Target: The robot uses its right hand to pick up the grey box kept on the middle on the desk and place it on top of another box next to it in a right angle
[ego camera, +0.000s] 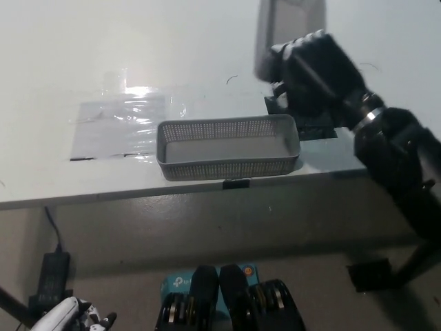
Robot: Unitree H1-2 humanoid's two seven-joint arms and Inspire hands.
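Observation:
My black right hand (313,72) is shut on a grey mesh box (289,27), which it holds up in the air, blurred, above the desk's right part. The lifted box stands behind and above a second grey mesh box (229,147). That second box lies lengthwise near the front edge of the white desk (207,55). My white left hand (69,318) hangs low at the lower left, below the desk; I cannot tell how its fingers stand.
A clear plastic sheet (124,124) lies on the desk left of the resting box. A small black fixture (286,103) sits on the desk under my right hand. Below the desk edge are a black power brick (52,276) and a teal carton (180,283).

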